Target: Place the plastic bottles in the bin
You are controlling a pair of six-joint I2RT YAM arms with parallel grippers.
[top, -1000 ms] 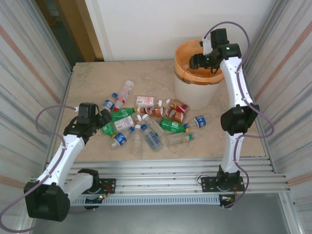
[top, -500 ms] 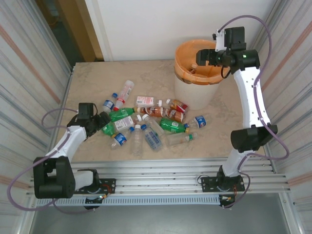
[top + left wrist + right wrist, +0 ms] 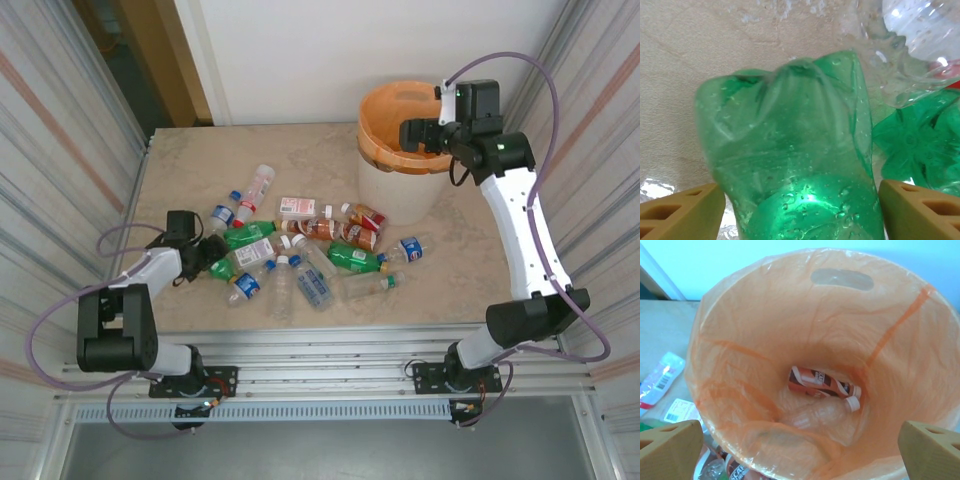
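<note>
My left gripper [image 3: 207,252] lies low on the table at the left end of the bottle pile. Its tan fingers [image 3: 680,212] sit on either side of a green bottle [image 3: 790,150] [image 3: 222,264], whose ribbed base faces the camera. Several more plastic bottles [image 3: 320,255] lie scattered mid-table. My right gripper [image 3: 415,132] [image 3: 800,450] hangs open and empty above the bin [image 3: 400,190]. Down inside the orange liner [image 3: 755,315] lie a brown-labelled bottle [image 3: 815,382] and a clear bottle [image 3: 815,415], both with white caps.
A second green bottle base [image 3: 920,145] and a clear bottle [image 3: 920,35] crowd the first one on its right. A clear bottle with a red-and-white label [image 3: 297,207] lies among the bottles. Corrugated walls close in both sides of the table [image 3: 200,160].
The left arm has folded down, bringing its gripper low against the green bottle. The right arm has risen so its gripper sits higher over the bin's opening.
</note>
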